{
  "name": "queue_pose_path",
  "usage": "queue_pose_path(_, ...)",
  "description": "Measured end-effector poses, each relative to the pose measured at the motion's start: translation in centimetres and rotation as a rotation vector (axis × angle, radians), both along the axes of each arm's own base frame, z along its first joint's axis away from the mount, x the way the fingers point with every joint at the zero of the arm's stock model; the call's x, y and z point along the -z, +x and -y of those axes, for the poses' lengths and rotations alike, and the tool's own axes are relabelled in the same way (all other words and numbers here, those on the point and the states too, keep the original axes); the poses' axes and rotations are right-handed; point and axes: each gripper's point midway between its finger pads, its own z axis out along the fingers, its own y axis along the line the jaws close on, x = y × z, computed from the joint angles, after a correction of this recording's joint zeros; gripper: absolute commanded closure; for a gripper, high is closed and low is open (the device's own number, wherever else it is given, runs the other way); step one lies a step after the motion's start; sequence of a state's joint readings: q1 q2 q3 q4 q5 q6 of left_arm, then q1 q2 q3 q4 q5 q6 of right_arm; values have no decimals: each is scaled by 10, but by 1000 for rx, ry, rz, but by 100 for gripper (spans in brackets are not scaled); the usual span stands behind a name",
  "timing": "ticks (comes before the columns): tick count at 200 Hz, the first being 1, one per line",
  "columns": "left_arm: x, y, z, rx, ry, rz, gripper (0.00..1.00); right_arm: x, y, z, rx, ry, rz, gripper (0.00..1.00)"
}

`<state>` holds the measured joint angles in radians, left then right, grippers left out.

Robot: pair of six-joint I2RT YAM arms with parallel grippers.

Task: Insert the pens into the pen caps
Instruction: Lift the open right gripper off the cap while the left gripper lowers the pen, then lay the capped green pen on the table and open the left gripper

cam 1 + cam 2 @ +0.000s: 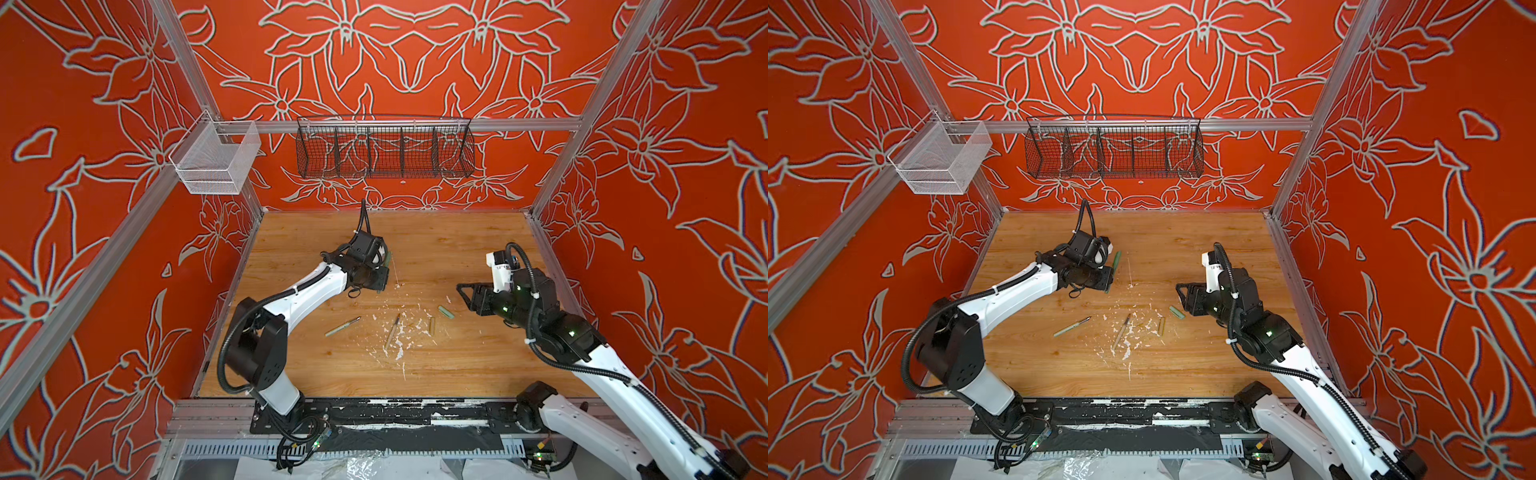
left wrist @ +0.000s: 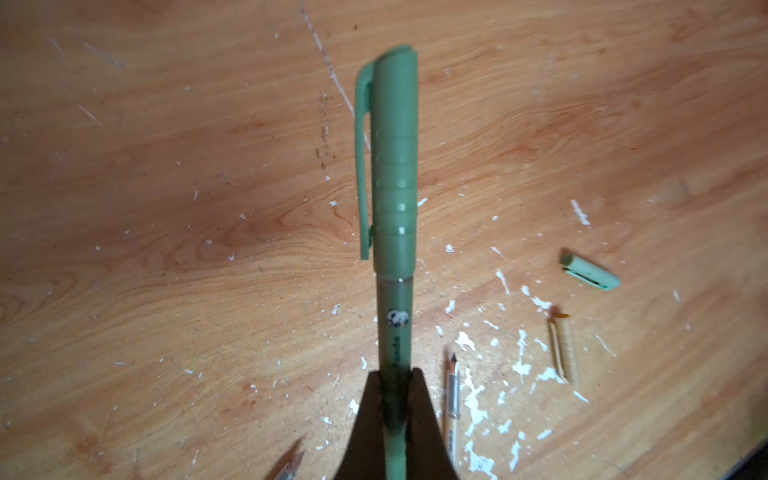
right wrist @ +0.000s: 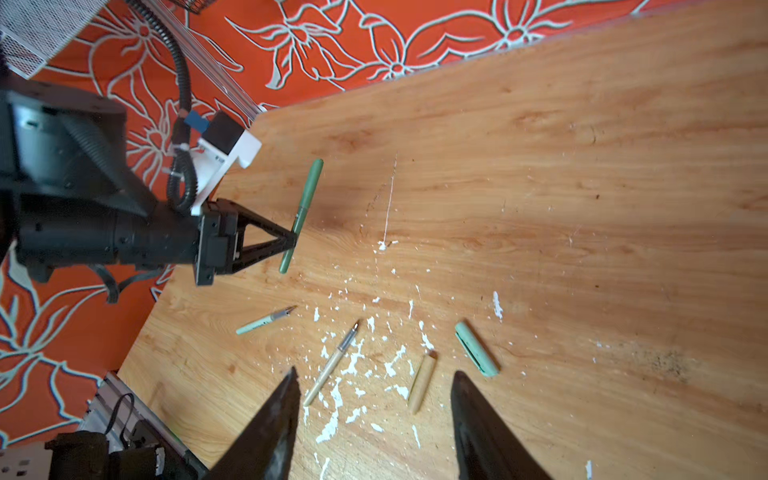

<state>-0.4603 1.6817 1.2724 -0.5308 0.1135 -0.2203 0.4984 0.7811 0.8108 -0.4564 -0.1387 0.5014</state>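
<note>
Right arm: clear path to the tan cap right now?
Probably yes. The right tool is open and empty, with the tan cap lying just ahead of it. The tan pen and pale green cap lie apart on either side; the left tool, holding the dark green pen, is well away.

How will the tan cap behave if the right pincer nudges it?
The tan cap is a short round tube, so it probably rolls sideways, though its clip may stop it. Small and hollow, it is likely light and may skid on the smooth table.

Left pen [image 1: 342, 326], middle pen [image 1: 392, 331], then first cap [image 1: 431, 324], second cap [image 1: 444, 311] rightward on table [image 1: 457, 249], capped pen [image 1: 1116, 259] behind
</note>
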Motion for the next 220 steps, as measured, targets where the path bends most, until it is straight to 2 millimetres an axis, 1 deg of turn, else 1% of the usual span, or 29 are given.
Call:
queue_pose_path(14,13,11,-4,-26,14,-31,100,5,-2,1,0,-4,-8,41)
queue_pose_path(49,36,40,-6,-68,37,-76,100,13,-4,2,0,-11,-20,41)
queue_pose_path(82,57,55,-10,-103,88,-126,100,22,-4,2,-4,-24,-38,41)
queue_pose_path(112,68,55,-13,-119,111,-161,100,26,-5,2,-12,-38,-38,41)
queue_pose_path(139,69,54,-17,-134,130,-166,100,27,-5,2,-17,-45,-36,42)
queue_pose_path(160,72,55,-19,-138,140,-167,100,32,-5,2,-19,-53,-49,41)
queue_pose_path(176,78,54,-19,-139,147,-180,100,37,-5,2,-19,-60,-60,41)
queue_pose_path(204,89,51,-21,-138,159,-203,100,37,-5,2,-19,-60,-61,42)
queue_pose_path(220,91,50,-21,-137,162,-208,92,37,-5,2,-19,-61,-62,41)
